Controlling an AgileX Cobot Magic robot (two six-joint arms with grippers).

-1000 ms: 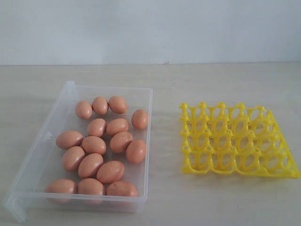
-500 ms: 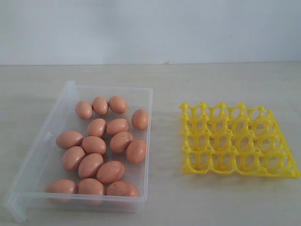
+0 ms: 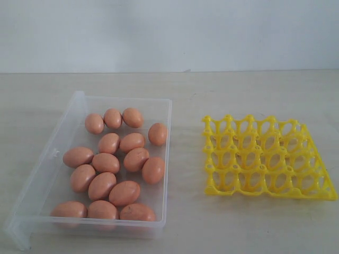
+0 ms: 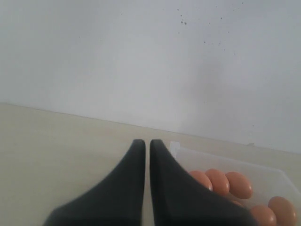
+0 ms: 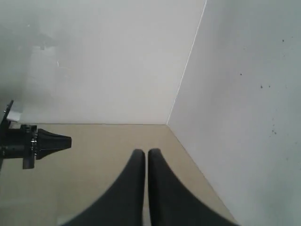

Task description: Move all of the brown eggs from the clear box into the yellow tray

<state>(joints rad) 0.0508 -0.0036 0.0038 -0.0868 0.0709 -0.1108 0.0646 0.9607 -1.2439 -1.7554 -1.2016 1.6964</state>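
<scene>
**All eggs lie in the box, both grippers are closed**

You see the brown eggs (image 3: 105, 163) all inside the clear box (image 3: 53, 174), which stands on the left part of the table (image 3: 185, 222). There are about sixteen of them. They lie on their sides, gathered toward the right wall of the box, and many touch each other. The strip of floor along the left wall of the box is bare.

The yellow tray (image 3: 265, 194) stands to the right of the box, well apart from it, with bare table between the two. Every cup of the tray that you can see has no egg in it.

In the left wrist view, the left gripper (image 4: 146, 141) has its two dark fingers (image 4: 131, 188) pressed almost together, with only a thin line between them and nothing held. Beyond it you see a corner of the box (image 4: 277, 176) with some eggs (image 4: 240, 184).

In the right wrist view, the right gripper (image 5: 146, 151) is closed in the same way and holds nothing. It points toward a corner where two pale walls (image 5: 244, 94) meet. A black pointed part (image 5: 44, 141) shows at the edge of this view; what it is, you cannot tell.
</scene>
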